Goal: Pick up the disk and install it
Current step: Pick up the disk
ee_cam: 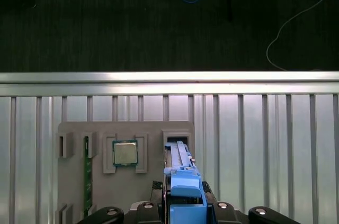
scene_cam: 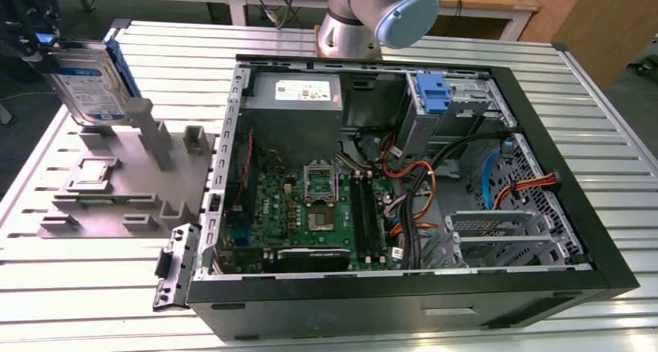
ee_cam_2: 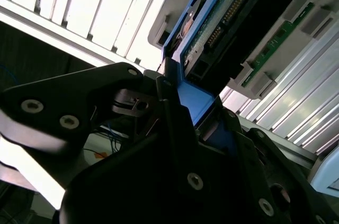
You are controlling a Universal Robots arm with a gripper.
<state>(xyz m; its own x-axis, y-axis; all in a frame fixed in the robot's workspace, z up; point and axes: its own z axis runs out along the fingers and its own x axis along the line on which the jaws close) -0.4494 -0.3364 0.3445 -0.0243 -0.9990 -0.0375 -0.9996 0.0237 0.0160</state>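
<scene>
Jaws clamped shut on the blue-framed top edge of the flat silver-grey hard drive with a white-and-blue label (scene_cam: 91,86). The drive hangs upright under the black gripper (ee_cam: 186,207), which is cut off at the exterior view's edge. The drive's lower edge overlaps the grey plastic parts fixture (scene_cam: 103,206); can't tell if it clears it. Below the jaws on the fixture are a square silver processor chip (ee_cam: 125,153) and an edge-on green memory stick (ee_cam: 86,173). Well apart from the jaws sits an open black computer case (scene_cam: 411,298) on the slatted metal table (scene_cam: 82,290).

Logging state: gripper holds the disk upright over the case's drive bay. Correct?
No. In the exterior view the gripper holds the disk upright over the grey fixture, to the exterior view's left of the computer case, not above it.
</scene>
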